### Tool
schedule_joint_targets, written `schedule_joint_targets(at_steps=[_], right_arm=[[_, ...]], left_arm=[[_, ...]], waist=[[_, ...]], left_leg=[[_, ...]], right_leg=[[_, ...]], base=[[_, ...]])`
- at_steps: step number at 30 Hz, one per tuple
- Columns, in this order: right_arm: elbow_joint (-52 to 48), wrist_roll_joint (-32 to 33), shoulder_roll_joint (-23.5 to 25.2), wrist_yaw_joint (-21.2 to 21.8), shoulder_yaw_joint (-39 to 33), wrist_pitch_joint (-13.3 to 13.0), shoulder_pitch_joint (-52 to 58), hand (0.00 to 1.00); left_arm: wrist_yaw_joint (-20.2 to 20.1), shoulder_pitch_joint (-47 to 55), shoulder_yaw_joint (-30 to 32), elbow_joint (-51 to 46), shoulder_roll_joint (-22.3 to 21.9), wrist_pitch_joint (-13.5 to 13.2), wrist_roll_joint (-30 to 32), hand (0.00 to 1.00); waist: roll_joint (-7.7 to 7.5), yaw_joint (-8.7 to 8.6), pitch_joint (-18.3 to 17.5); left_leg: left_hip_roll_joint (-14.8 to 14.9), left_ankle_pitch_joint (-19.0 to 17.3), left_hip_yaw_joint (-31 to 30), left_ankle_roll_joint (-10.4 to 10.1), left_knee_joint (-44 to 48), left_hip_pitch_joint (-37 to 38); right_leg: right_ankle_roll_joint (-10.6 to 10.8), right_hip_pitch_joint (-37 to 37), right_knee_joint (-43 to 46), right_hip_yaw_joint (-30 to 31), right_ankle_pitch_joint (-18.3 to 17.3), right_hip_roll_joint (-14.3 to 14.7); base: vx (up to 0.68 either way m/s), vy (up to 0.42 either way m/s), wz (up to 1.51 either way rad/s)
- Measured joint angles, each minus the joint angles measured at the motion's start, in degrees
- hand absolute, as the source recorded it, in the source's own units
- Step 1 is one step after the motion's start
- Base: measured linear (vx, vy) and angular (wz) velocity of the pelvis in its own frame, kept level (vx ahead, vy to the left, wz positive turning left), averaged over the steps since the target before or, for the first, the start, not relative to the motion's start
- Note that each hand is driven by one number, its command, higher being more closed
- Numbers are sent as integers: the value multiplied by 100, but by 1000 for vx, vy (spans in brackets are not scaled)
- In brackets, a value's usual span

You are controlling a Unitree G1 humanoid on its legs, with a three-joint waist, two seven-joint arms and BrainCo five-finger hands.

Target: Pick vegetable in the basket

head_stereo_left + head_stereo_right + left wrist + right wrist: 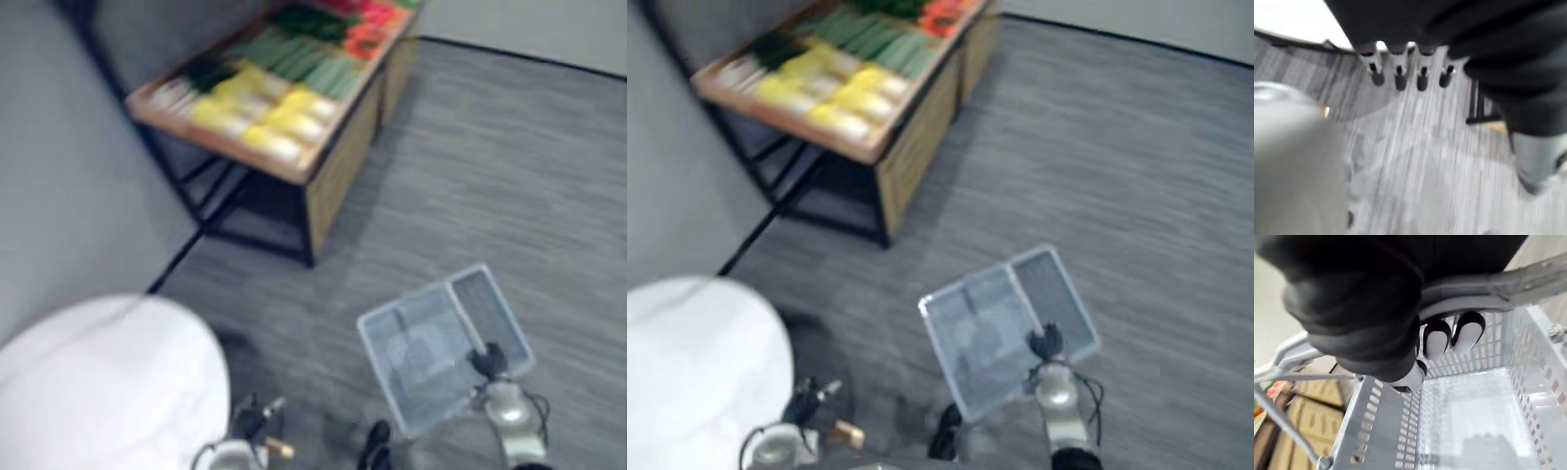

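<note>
Right hand (pixel 1436 339) curls round the basket (pixel 423 345) handle (pixel 1528 279), vegetable stand (pixel 328 176) well apart.

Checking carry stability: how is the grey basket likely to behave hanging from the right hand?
The basket looks empty with perforated plastic walls, so probably light and fairly stiff. The right hand curls round its handle alone, so it may swing or tilt as the robot walks.
</note>
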Motion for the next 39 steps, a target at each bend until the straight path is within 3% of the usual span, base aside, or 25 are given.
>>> schedule_joint_targets(at_steps=[4, 8, 10, 11, 12, 13, 15, 17, 19, 21, 23, 24, 25, 26, 27, 28, 31, 32, 33, 34, 35, 36, 37, 38, 39], right_arm=[[746, 149, -65, -24, -205, 76, 68, 100], [1574, 205, -163, -135, -750, 133, 218, 100], [1831, 200, -67, -117, -744, 171, 464, 100], [1921, 199, 34, -101, -749, 178, 585, 100], [2081, 201, 55, -69, -748, 217, 637, 100], [2111, 204, 75, -55, -763, 244, 691, 100], [2147, 241, 209, -19, -910, 281, 913, 100], [2169, 483, 242, -12, -969, 285, 1075, 100], [2205, 603, 248, -4, -1020, 283, 1072, 100], [2310, 601, 253, 0, -1276, 259, 1015, 100], [2415, 595, 271, 39, -1223, 256, 1017, 100], [2564, 594, 353, 116, -1155, 271, 994, 100], [2592, 596, 368, 125, -1156, 272, 1022, 100], [2595, 639, 199, 77, -1178, 276, 1027, 100], [2599, 665, 6, 53, -1146, 292, 987, 100], [2602, 665, -61, 65, -1134, 299, 947, 100], [2626, 632, -101, 140, -918, 265, 832, 100], [2654, 628, -98, 143, -936, 252, 744, 100], [2677, 631, -140, 142, -969, 232, 646, 100], [2679, 631, -156, 142, -997, 207, 639, 100], [2682, 628, -265, 138, -1020, 185, 603, 100], [2684, 560, -344, 144, -1065, 185, 575, 100], [2705, 545, -253, 137, -1131, 199, 536, 100], [2670, 563, -80, 143, -1165, 208, 567, 100], [2675, 583, 0, 126, -1187, 212, 513, 100]], left_arm=[[122, 89, 28, -22, -27, 5, -114, 0], [183, 164, 43, -295, -252, -2, -154, 0], [188, 251, 84, -288, -159, 6, -155, 0], [194, 259, 125, -201, -28, 20, -166, 0], [201, 187, 99, -119, 47, 30, -185, 0], [203, 154, 95, -117, 95, 30, -197, 0], [216, 111, -127, -113, 177, 34, -211, 0], [225, -15, -194, -113, 193, 28, -211, 0], [229, -237, -192, -75, 130, 24, -210, 0], [293, -491, -13, 32, 56, 16, -193, 0], [357, -389, 201, 121, 15, 10, -194, 0], [385, -294, 389, 166, 55, 0, -196, 0], [394, -260, 474, 189, 26, 15, -198, 0], [418, -144, 578, 244, -212, 32, -208, 0], [414, 21, 595, 273, -369, 30, -209, 0], [413, 71, 610, 335, -415, 37, -209, 0], [414, 170, 802, 321, -372, 72, -224, 0], [413, 179, 804, 324, -341, 68, -224, 0], [410, 142, 799, 328, -335, 82, -223, 0], [409, 109, 794, 329, -339, 95, -223, 0], [416, 144, 802, 343, -439, 110, -224, 0], [413, 178, 799, 422, -495, 135, -223, 0], [386, 128, 844, 461, -428, 164, -217, 0], [397, 92, 836, 450, -156, 209, -221, 0], [420, 49, 813, 452, -34, 236, -223, 0]], waist=[[1, 86, 78], [199, 273, 18], [-73, 334, -127], [-317, 283, -130], [-421, 184, -120], [-447, 123, -107], [-426, -67, -65], [-367, -122, -36], [-220, -274, -45], [-145, -364, -22], [-142, -362, -58], [-317, -347, -68], [-275, -374, -77], [70, -352, -27], [335, -242, 33], [337, -181, 51], [28, -4, 149], [-17, 28, 131], [-36, 1, 106], [-27, -41, 68], [146, -18, 5], [280, -22, -76], [181, -54, -83], [-244, -190, -120], [-410, -246, -58]], left_leg=[[-610, -143, -105, -34, -906, -821], [-1111, 641, -208, 45, -3408, -1042], [-1298, 847, -279, 391, -3186, -919], [-1469, 634, -253, 577, -3162, -708], [-1538, 445, -295, 650, -3177, -461], [-1563, 368, -361, 670, -3223, -289], [-1623, 170, -638, 700, -3475, 322], [-1588, 68, -850, 614, -3862, 965], [-1421, -77, -1248, 509, -4058, 1222], [-1295, -354, -1725, 273, -4186, 1490], [-1156, -656, -1881, 125, -3969, 1720], [-1181, -745, -1961, 171, -2834, 1441], [-1073, -671, -1992, 172, -2042, 1147], [-581, -149, -1966, 188, -550, 517], [-180, 171, -1686, 169, 472, 24], [-127, 132, -1487, 171, 745, -186], [-404, -26, -203, -25, 253, -861], [-458, -15, 706, -7, -596, -943], [-617, 109, 1830, 158, -1605, -906], [-729, 222, 2329, 354, -2067, -877], [-896, 523, 2938, 858, -2632, -805], [-1113, 386, 2985, 1693, -3275, -545], [-1300, 308, 2752, 1776, -3523, -371], [-1731, 368, 2158, 1731, -3819, -150], [-1873, 375, 1700, 1648, -3907, 92]], right_leg=[[53, 532, -279, 836, -96, 127], [323, 894, -108, 1478, -651, 202], [631, 815, 629, 1615, -1262, 2], [1029, 545, 1787, 1658, -1508, -205], [1551, -27, 3260, 1643, -1131, -350], [1647, -256, 3887, 1607, -702, -409], [1327, -665, 4846, 1320, -730, -644], [942, -947, 4299, 1077, -968, -709], [929, -1292, 2623, 1117, -926, -604], [1134, -1441, 590, 1720, -362, -663], [1203, -1473, 622, 2000, -313, -652], [1209, -1455, 1126, 2005, 85, -720], [1162, -1358, 1283, 1930, 256, -708], [909, -992, 1331, 1575, 12, -468], [696, -593, 1140, 1465, -169, -262], [635, -388, 1029, 1424, -242, -263], [573, 840, 125, 868, -355, -524], [612, 1235, -232, 537, -396, -532], [775, 1527, -443, 143, -537, -508], [841, 1609, -423, -51, -649, -482], [989, 1568, 182, -395, -957, -336], [1055, 1267, 1577, -585, -1252, -329], [1062, 1042, 2505, -632, -1257, -558], [1195, 475, 4195, -471, -679, -1063], [1191, 44, 5170, -131, -471, -1258]], base=[[356, 9, -133], [443, 156, -84], [584, 171, -62], [621, 97, -7], [725, 118, 6], [543, 71, 41], [499, 27, 60], [554, -18, 53], [590, -107, 95], [714, -216, 122], [694, -331, 91], [713, -398, 95], [715, -416, 108], [695, -386, 78], [681, -337, 56], [770, -331, 42], [630, -304, 74], [537, -228, 111], [556, -219, 126], [577, -199, 136], [589, -152, 138], [573, -117, 150], [499, -117, 204], [429, -157, 242], [421, -199, 236]])
